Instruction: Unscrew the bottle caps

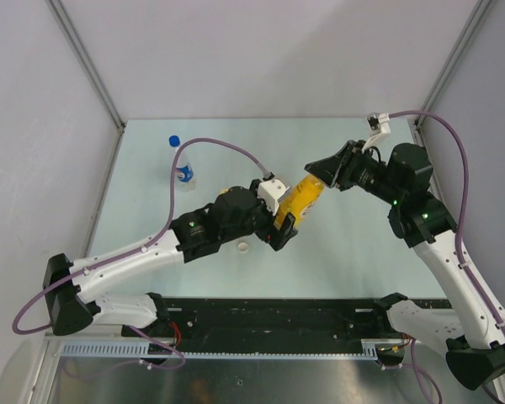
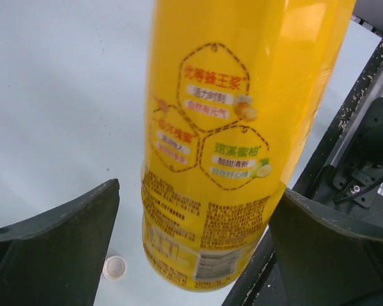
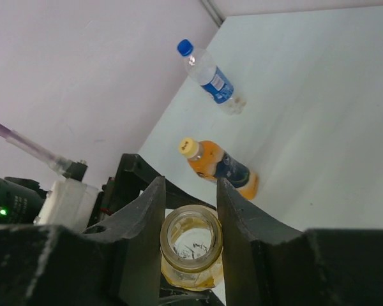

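White cap (image 2: pixel 114 268) (loose) lies nr yellow btl (image 2: pixel 230 140).

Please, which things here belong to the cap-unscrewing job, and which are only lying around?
Job:
- yellow bottle, neck open
- white cap, on table
- water bottle, blue cap on
- orange bottle, yellow cap on

Not the job:
- purple cables
- metal rail

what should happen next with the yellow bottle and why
Probably the right gripper should set the yellow bottle down: its mouth is already open, the white cap lies on the table, and the left gripper stands open around its body.
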Available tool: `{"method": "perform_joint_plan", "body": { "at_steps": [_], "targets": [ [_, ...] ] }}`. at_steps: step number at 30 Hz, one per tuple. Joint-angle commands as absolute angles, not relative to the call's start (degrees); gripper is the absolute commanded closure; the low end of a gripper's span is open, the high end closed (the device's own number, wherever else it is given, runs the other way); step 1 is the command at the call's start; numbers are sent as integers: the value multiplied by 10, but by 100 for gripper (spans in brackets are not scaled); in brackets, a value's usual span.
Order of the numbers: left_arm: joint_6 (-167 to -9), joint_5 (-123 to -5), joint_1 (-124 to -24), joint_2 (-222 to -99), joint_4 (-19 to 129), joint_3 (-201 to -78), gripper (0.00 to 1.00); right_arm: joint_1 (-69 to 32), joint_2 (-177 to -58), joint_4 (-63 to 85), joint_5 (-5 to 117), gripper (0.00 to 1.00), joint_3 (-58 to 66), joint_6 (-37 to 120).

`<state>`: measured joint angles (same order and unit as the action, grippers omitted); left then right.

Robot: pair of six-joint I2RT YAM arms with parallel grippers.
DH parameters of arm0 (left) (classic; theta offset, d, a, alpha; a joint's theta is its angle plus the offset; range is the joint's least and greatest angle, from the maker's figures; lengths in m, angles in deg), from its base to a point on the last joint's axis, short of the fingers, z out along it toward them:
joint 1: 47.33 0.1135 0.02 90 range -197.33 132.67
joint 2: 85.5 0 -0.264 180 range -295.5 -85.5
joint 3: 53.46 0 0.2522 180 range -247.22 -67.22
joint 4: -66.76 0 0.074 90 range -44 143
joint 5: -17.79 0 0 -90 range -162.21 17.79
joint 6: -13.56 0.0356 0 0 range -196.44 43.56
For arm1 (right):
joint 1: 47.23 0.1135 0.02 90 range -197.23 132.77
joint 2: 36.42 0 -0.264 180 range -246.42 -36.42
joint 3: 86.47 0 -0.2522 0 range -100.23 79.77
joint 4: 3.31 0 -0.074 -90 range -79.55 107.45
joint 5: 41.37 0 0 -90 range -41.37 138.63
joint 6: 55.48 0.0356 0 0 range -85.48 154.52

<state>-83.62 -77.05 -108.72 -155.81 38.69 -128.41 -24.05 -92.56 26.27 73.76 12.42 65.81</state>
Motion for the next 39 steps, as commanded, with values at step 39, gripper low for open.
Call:
{"method": "perform_joint_plan", "body": {
  "at_steps": [39],
  "targets": [
    [-902,-526,-709,-1370,363,-1219,1,-34,-962,178,188,100,226,406]
  ]
}}
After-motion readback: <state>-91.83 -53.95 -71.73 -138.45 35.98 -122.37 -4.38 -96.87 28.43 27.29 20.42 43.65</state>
